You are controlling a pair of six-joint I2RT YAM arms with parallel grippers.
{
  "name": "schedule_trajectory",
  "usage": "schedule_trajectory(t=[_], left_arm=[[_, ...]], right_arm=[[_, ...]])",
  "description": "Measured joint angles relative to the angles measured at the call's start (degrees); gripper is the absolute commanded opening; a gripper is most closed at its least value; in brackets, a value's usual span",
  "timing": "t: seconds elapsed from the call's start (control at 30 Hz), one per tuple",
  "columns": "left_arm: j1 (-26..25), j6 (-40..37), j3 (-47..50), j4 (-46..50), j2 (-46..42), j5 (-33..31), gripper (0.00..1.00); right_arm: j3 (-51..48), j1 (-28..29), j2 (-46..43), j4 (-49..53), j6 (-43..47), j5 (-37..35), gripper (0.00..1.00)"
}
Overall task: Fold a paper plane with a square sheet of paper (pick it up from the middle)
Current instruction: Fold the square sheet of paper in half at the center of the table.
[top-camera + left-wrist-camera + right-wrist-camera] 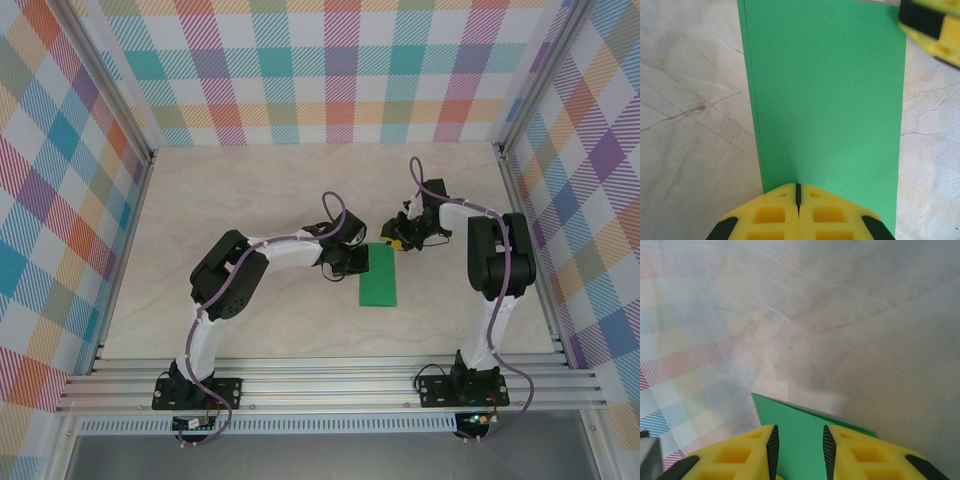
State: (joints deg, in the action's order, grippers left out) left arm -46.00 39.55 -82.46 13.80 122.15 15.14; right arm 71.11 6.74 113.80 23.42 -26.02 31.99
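No text, label, brand, number or sign can be read here (the small boards (190, 424) at the arm bases are too tiny to make out any marking on them).

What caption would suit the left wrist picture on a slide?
The shut left gripper sits at one edge of the folded green paper lying on the table.

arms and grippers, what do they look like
The left arm and right arm have white links, black joint housings and looping purple cables. The left gripper and right gripper have chunky yellow fingers with rectangular cut-outs and black ribbed pads.
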Motion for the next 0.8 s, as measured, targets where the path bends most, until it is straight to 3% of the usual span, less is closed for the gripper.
schedule_trajectory(t=[0.13,0.37,0.8], left_arm=[[0.0,0.0,0.0,0.0,0.0,0.0,0.00],[0.0,0.0,0.0,0.0,0.0,0.0,0.00],[0.0,0.0,0.0,-0.1,0.0,0.0,0.00]], right_arm=[[-1.5,0.0,-3.2,-0.1,-0.1,0.1,0.32],[-13.2,0.0,-11.8,-2.3,-1.4,3.1,0.33],[-20.9,0.8,-12.4,-3.6,0.0,3.7,0.34]])
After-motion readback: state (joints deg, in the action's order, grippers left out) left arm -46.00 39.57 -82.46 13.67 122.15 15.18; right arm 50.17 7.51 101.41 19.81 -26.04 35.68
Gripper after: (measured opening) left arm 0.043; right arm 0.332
